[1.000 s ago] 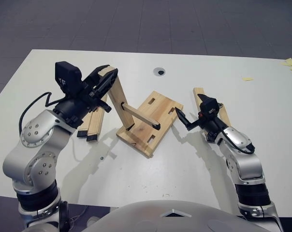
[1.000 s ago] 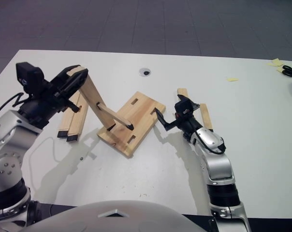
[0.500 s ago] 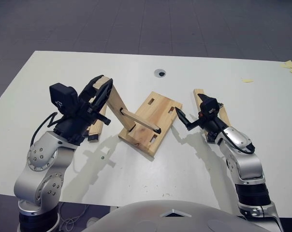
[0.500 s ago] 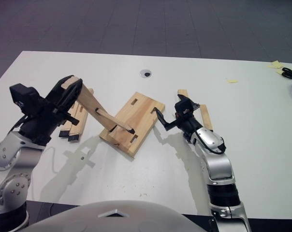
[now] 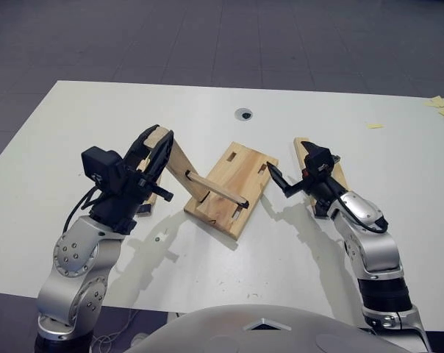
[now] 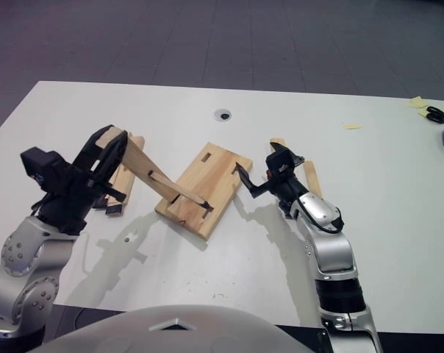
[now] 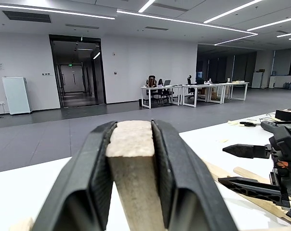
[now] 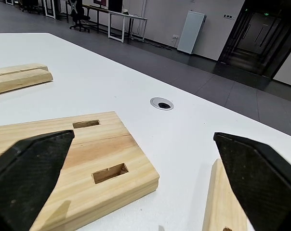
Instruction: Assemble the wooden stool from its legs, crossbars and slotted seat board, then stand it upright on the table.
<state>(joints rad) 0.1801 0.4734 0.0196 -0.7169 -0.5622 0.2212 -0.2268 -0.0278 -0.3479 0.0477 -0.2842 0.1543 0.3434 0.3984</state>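
Note:
My left gripper (image 5: pixel 155 149) is shut on the upper end of a wooden leg (image 5: pixel 179 166), which slants down to the slotted seat board (image 5: pixel 244 165) lying flat on the table. A crossbar (image 5: pixel 220 191) juts from that leg, and its dark tip rests over the board's near edge. In the left wrist view the leg's end (image 7: pixel 132 154) sits clamped between both fingers. My right gripper (image 5: pixel 278 177) is open just right of the board, level with a slot (image 8: pixel 109 173), holding nothing.
Spare legs (image 6: pixel 123 172) lie on the table behind the left gripper, partly hidden by it. Two more wooden pieces (image 5: pixel 339 171) lie behind the right gripper. A round cable hole (image 5: pixel 243 113) is at the back, and yellow notes (image 5: pixel 375 125) lie far right.
My left arm has lowered and tilted the held leg farther down, and the crossbar tip slid toward the board's near edge. The right arm has not moved.

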